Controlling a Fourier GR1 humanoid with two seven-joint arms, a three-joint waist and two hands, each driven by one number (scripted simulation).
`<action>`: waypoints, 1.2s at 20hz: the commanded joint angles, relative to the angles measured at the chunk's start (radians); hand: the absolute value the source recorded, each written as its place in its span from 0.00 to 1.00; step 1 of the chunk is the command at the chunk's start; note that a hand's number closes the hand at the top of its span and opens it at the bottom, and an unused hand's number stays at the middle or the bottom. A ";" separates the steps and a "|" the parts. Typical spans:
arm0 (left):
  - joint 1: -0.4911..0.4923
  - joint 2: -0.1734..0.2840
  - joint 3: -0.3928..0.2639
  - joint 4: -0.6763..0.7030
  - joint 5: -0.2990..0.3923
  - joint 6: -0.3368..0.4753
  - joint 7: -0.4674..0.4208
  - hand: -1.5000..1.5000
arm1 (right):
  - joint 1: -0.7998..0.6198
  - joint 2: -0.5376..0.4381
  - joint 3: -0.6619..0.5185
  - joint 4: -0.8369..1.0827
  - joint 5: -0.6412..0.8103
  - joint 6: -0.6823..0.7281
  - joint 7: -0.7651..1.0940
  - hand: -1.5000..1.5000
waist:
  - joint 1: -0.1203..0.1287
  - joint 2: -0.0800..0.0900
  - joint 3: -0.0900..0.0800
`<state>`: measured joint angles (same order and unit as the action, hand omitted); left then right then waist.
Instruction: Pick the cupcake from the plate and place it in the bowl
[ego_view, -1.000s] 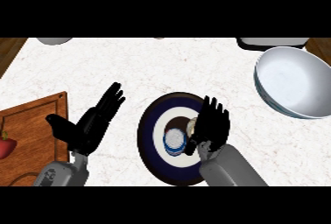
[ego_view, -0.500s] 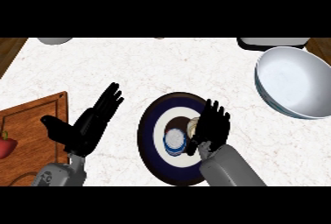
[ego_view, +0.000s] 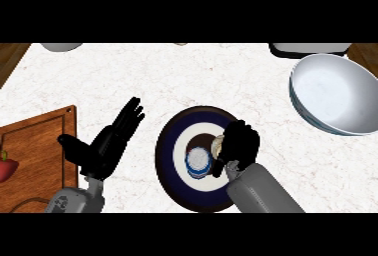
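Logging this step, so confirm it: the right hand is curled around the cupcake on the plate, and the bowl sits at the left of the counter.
One thing is wrong: the bowl sits at the right of the counter, as the head view shows. The rest holds: the right hand is curled around the cupcake on the plate.

The black right hand (ego_view: 238, 145) covers the right side of the small pale-topped cupcake (ego_view: 201, 158) and part of the dark blue and white round plate (ego_view: 171, 150). Right of this plate, the picture's edge cuts the large white bowl (ego_view: 334, 95).
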<state>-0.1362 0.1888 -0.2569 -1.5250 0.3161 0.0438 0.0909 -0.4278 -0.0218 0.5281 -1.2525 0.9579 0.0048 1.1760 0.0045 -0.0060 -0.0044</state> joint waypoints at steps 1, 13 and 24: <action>-0.040 -0.012 0.038 0.076 -0.016 -0.024 -0.023 0.50 | -0.026 0.021 0.025 0.045 0.002 -0.034 0.114 1.00 | -0.001 0.007 0.004; 0.042 -0.043 0.021 -0.070 -0.055 -0.013 0.030 0.50 | -0.014 -0.047 -0.089 0.091 -0.050 0.048 -0.183 1.00 | -0.002 0.005 0.005; -0.001 -0.043 0.074 -0.024 -0.052 -0.056 0.057 0.50 | -0.070 -0.016 -0.069 -0.163 0.137 0.185 0.042 1.00 | -0.012 0.002 0.004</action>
<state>-0.1217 0.1560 -0.1848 -1.5759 0.2732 -0.0033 0.1537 -0.5011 -0.0612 0.4346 -1.3081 1.0244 0.1315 1.0568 -0.0020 -0.0046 -0.0010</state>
